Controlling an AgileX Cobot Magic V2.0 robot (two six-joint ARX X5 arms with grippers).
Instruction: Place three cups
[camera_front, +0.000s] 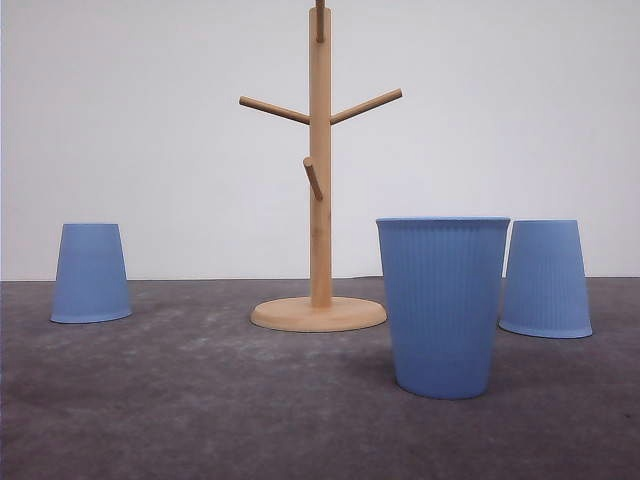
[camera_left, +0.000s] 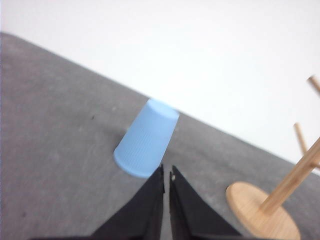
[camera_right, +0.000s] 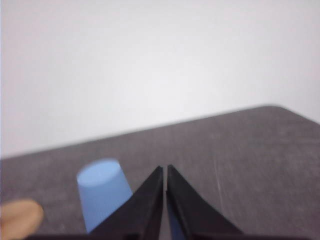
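Cups, three of them in light blue ribbed plastic, stand on the grey bench (camera_front: 180, 400) in the front view: the left cup (camera_front: 91, 273) upside down well to the left of the wooden peg stand (camera_front: 320, 200), the near cup (camera_front: 443, 305) upright and closest to the camera, right of the stand's round base, and the right cup (camera_front: 546, 277) upside down just behind and beside it, partly overlapped by the near cup's rim. Between the left cup and the stand lies a broad stretch of bare bench, and more bare surface runs along the front edge. The left wrist view adds what the front one lacks — the left gripper (camera_left: 166, 172), its black fingers clenched almost tip to tip with nothing between them, poised just short of the inverted left cup (camera_left: 146, 138), with the stand's base (camera_left: 262, 210) off to one side. The right wrist view, blurred, shows the right gripper (camera_right: 164, 170) likewise closed on nothing, an inverted cup (camera_right: 102, 192) near its fingers, and the bench's far edge meeting the white wall — open grey surface beyond.
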